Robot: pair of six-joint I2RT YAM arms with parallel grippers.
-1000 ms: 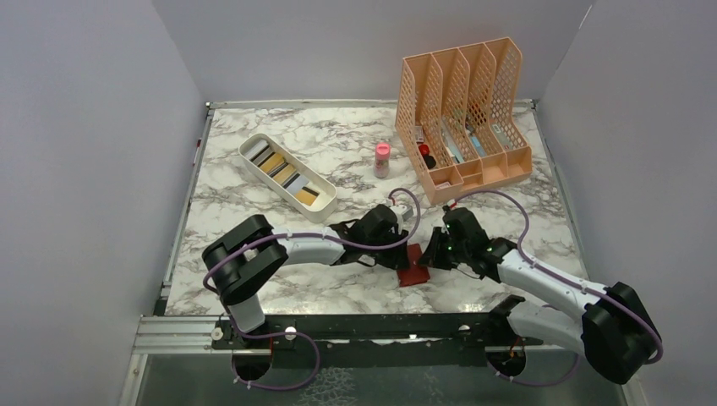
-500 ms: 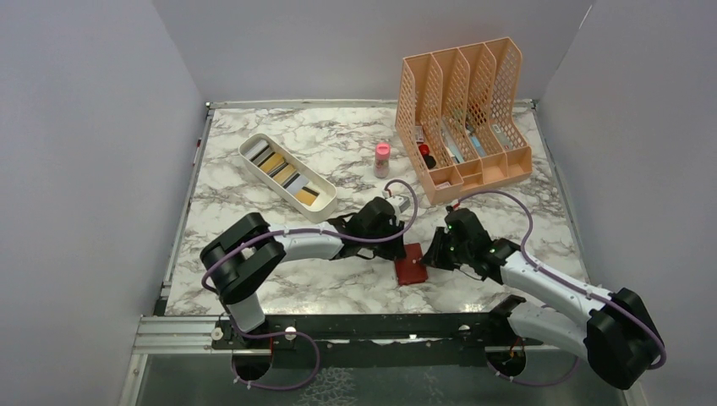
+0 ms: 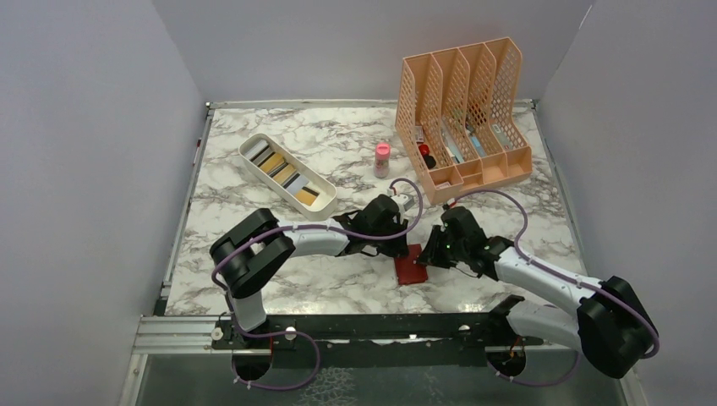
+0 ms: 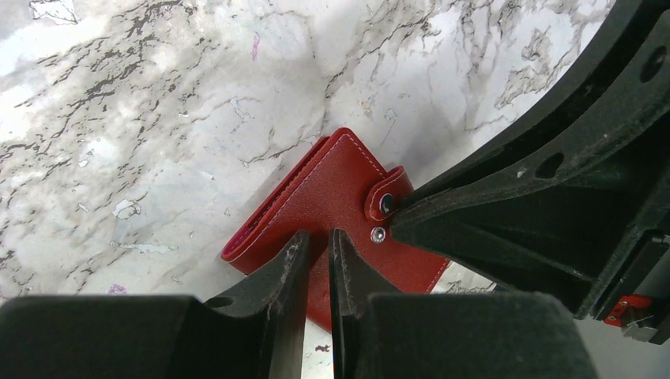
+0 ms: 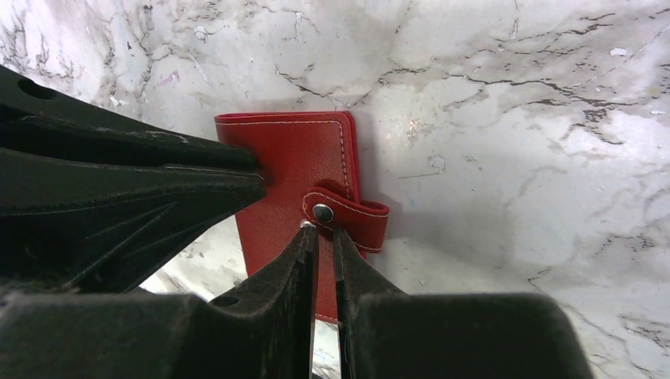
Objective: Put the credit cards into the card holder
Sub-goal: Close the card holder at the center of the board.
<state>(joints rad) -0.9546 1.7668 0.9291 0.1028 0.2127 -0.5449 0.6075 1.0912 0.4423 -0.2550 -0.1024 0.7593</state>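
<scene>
The red card holder (image 3: 411,266) lies flat on the marble near the front, and both grippers meet over it. Its snap strap (image 5: 349,215) hangs off the edge, unfastened, with the silver stud (image 4: 378,234) bare on the cover. My left gripper (image 4: 317,235) is shut, its tips on the cover (image 4: 332,189) with nothing between them. My right gripper (image 5: 322,232) is shut too, its tips just below the strap's snap and against the stud. In the top view the left gripper (image 3: 402,247) comes in from the left and the right gripper (image 3: 428,255) from the right. Several credit cards (image 3: 286,175) sit in a white tray (image 3: 254,144).
A peach file organiser (image 3: 463,114) with pens and small items stands at the back right. A small pink-capped bottle (image 3: 382,159) stands between it and the white tray. White walls close in the table on three sides.
The left wrist has moved slightly toward the back over the holder. The right gripper has barely moved. The holder has shifted slightly left.
</scene>
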